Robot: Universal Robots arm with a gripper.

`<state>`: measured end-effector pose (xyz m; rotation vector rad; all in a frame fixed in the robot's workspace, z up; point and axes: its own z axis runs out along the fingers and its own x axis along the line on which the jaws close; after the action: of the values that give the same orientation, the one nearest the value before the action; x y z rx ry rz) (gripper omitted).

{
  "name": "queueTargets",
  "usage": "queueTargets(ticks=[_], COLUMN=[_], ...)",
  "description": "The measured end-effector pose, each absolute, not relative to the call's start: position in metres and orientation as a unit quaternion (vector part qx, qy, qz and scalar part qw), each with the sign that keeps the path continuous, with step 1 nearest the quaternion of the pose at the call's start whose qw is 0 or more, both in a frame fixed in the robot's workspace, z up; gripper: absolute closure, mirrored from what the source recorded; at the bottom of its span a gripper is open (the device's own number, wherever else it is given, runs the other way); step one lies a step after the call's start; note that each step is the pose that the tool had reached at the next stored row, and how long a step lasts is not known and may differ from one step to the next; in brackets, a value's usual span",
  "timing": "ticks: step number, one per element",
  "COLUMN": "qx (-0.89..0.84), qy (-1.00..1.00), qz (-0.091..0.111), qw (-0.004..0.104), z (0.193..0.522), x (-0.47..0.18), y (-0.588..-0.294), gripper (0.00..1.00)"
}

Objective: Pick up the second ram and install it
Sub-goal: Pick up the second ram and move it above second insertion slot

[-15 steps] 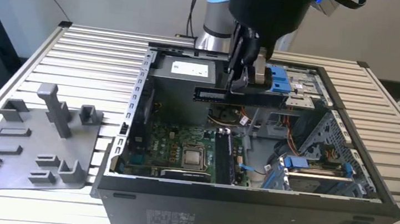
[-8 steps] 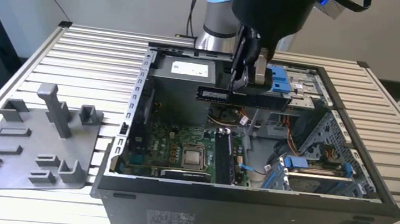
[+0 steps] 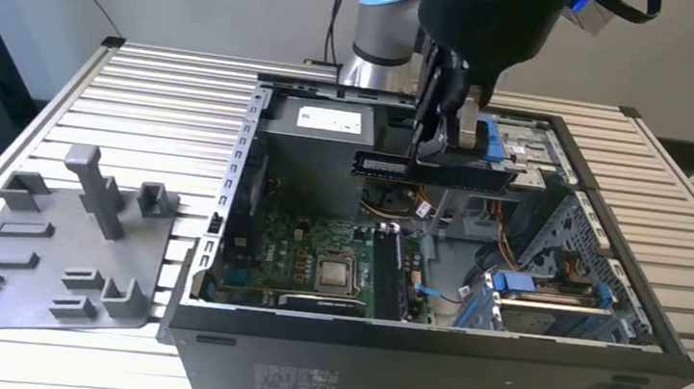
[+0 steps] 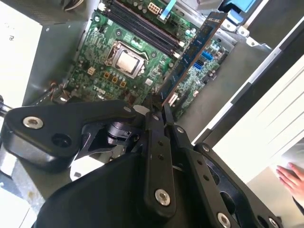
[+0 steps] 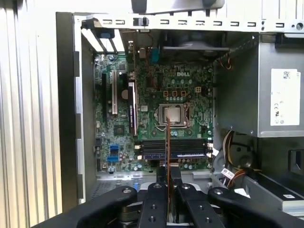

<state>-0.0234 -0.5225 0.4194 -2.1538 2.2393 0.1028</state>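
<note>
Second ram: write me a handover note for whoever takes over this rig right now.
Gripper: shut on the second ram.
Ram: in the air, level in the exterior view, above the open computer case and over the motherboard; seen edge-on in the first wrist view.
Done: the ram is picked up.
Left: it is not yet seated in the memory slots.
Also: a grey tray lies on the table at the exterior view's left; a person's hand is beside the case.

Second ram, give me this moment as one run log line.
gripper: shut on second ram | ram: held above motherboard, inside open computer case outline | install: not yet seated
</note>
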Motion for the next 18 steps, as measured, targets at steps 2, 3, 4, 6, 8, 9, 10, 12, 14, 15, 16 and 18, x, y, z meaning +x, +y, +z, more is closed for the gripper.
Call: queueTargets(ticks=[2, 3, 4, 6, 8, 9, 10, 12, 14, 15, 16, 18], qx=[-0.697, -0.698, -0.699, -0.699, -0.699, -0.699, -0.699, -0.699, -0.699, -0.699, -0.699, -0.699], qy=[0.716, 0.715, 0.714, 0.714, 0.714, 0.714, 0.714, 0.714, 0.714, 0.714, 0.714, 0.714], qz=[0.033, 0.033, 0.033, 0.033, 0.033, 0.033, 0.033, 0.033, 0.033, 0.033, 0.033, 0.033], qw=[0.016, 0.016, 0.016, 0.016, 0.016, 0.016, 0.016, 0.016, 0.016, 0.016, 0.016, 0.016], z=[0.419, 0.419, 0.419, 0.419, 0.419, 0.419, 0.419, 0.419, 0.419, 0.419, 0.419, 0.419], x=[-0.022, -0.021, -0.021, -0.021, -0.021, -0.021, -0.021, -0.02, -0.02, -0.02, -0.02, -0.019], y=[-0.523, -0.523, -0.523, -0.523, -0.523, -0.523, -0.522, -0.521, -0.519, -0.518, -0.516, -0.512], gripper=[0.85, 0.85, 0.85, 0.85, 0.85, 0.85, 0.85, 0.85, 0.85, 0.85, 0.85, 0.85])
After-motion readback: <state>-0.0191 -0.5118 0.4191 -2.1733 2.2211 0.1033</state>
